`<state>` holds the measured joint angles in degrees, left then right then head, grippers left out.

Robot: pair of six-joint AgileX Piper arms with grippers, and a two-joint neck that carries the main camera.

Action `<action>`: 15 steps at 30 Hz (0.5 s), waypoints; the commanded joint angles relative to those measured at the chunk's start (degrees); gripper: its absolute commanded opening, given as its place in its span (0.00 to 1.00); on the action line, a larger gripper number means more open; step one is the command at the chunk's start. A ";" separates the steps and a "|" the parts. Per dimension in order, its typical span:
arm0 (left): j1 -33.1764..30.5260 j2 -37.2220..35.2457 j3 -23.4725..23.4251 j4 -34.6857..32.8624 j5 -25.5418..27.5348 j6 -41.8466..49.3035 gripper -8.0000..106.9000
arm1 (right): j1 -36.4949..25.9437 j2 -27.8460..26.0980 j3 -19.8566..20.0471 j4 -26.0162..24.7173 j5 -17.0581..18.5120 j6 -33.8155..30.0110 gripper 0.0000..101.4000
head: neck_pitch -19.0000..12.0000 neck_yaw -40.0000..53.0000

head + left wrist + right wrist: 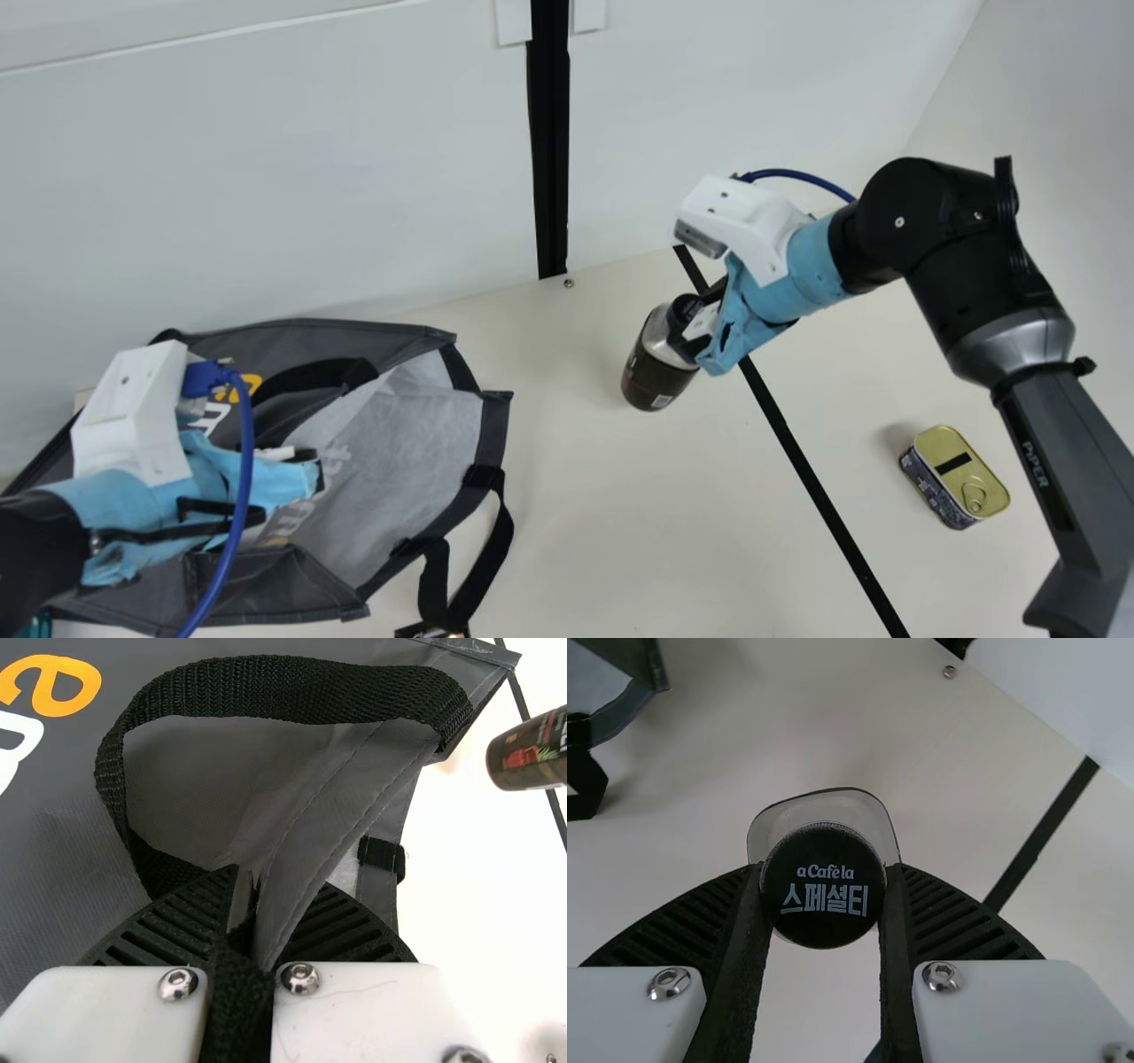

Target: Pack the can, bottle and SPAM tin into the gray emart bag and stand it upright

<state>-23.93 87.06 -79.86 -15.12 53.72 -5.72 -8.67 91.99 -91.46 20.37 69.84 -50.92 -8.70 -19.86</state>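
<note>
So we've got the gray bag (pixel 416 434) slumped open on the cream table (pixel 576 505), mouth roughly toward the bottle. It looks light and floppy, more likely to fold than tear, so we'd hold it by the stitched rim or a handle (pixel 292 687) and expect the mouth to sag if we let go.

Our left gripper (pixel 266 895) is clenched on the bag's edge, with some black strap pinched in too. Our right gripper (pixel 824 873) is clamped around the top of the bottle (pixel 656 377), which sits between bag and tin, tilted in the main view; can't tell if its base touches the table. We guess it's the heavier, stiffer one, smooth enough to swing or twist when held that high, so a squarer grip near the neck and a slow carry seem wise.

The SPAM tin (pixel 961 478) lies on the table well apart from the bag, past the black line. Probably small but dense, rigid and slick: we'd take it across the narrow sides and keep off the pull ring (pixel 974 493).

Our count, big to small: one bag, two grippers, two bag handles, one bottle, one tin, one black cap (pixel 824 921), one pull ring.
</note>
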 commanded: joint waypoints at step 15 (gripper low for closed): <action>0.00 0.00 0.00 0.00 0.00 0.00 0.00 | 5.44 -3.61 6.32 3.13 0.06 -10.04 0.00 | -1.30 -0.14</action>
<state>-23.93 87.06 -79.86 -15.12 53.72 -5.72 -3.40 88.50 -85.35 23.27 69.88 -60.69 -8.61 -19.86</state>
